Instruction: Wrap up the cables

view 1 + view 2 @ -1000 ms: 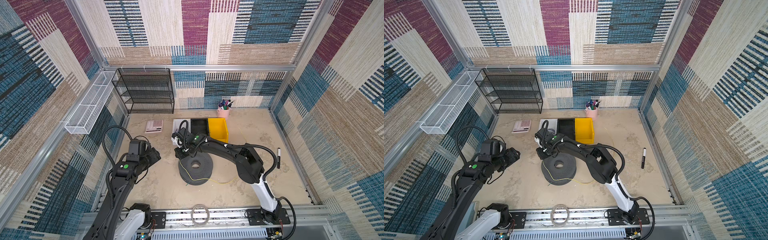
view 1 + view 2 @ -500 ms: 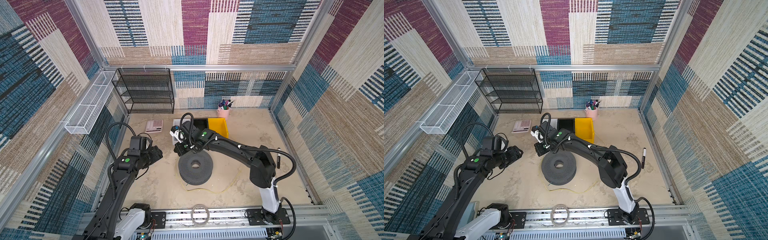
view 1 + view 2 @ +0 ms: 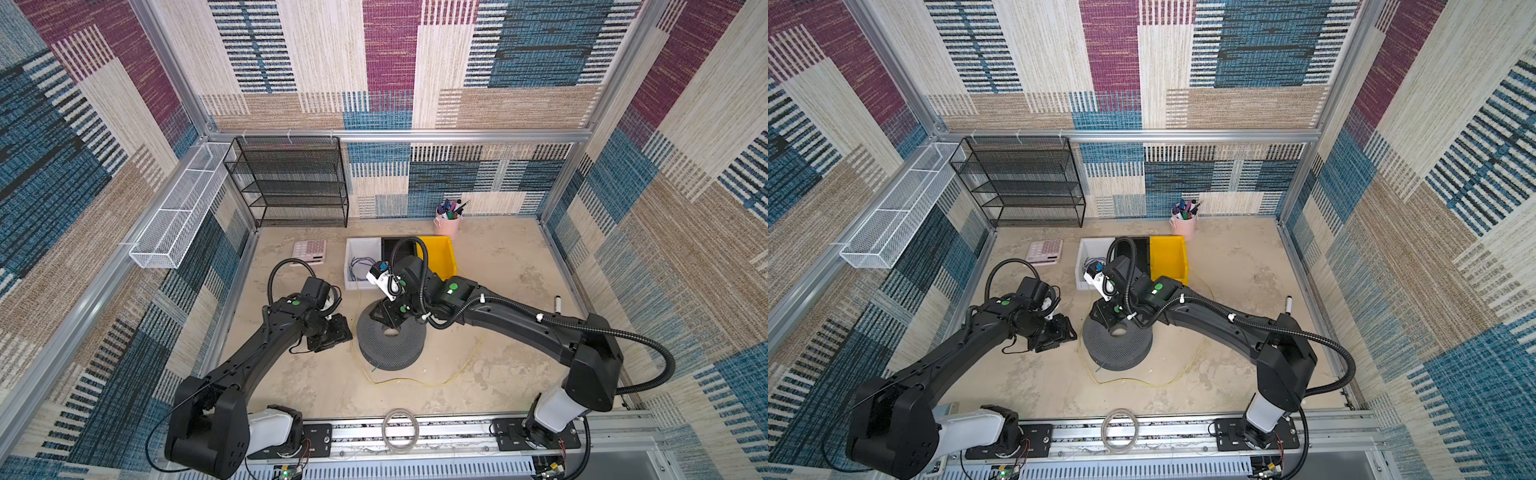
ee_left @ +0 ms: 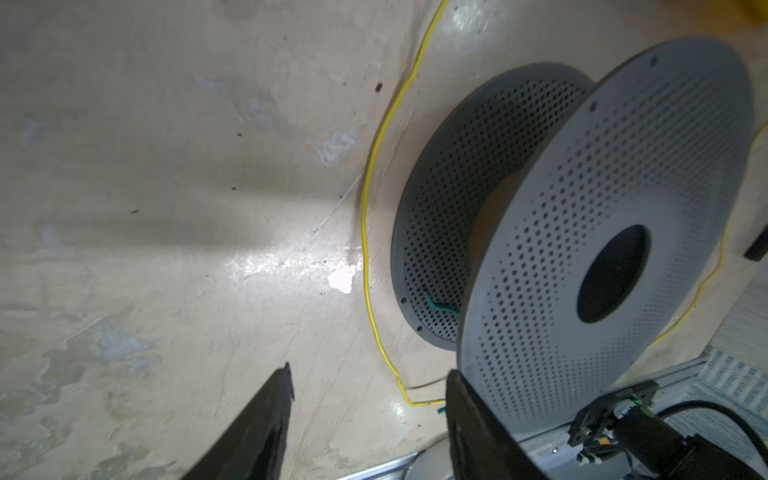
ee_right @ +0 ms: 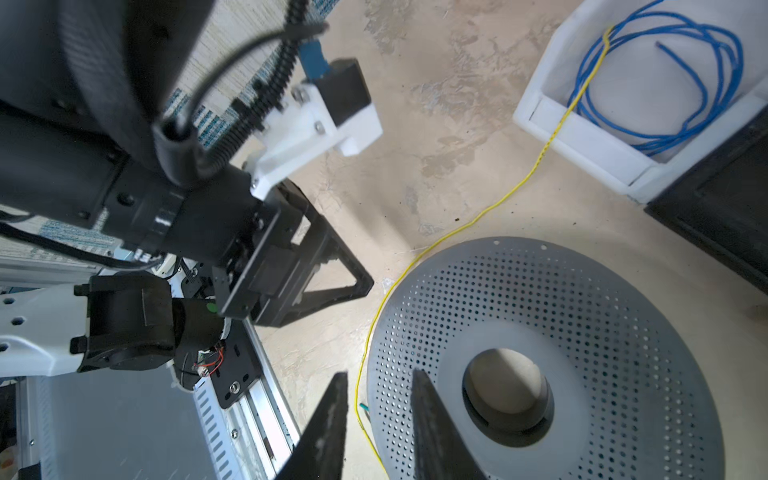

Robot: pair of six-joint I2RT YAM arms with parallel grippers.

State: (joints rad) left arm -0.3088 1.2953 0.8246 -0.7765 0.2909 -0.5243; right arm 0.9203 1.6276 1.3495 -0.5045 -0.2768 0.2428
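The left gripper (image 4: 370, 376) hovered, fingers apart, beside the perforated spool (image 4: 602, 166), while the right gripper (image 5: 378, 374) held its 2 fingers slightly apart over the rim and the yellow cable (image 4: 363, 232).

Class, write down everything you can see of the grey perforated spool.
The spool is dark grey and looks like plastic: two round flanges dotted with small holes, joined by a hub with a central hole. It lies flat on the table, one flange down. A teal wire end pokes between the flanges, and the yellow cable curves beside it. The right gripper hangs over its rim, fingers apart; contact cannot be told.
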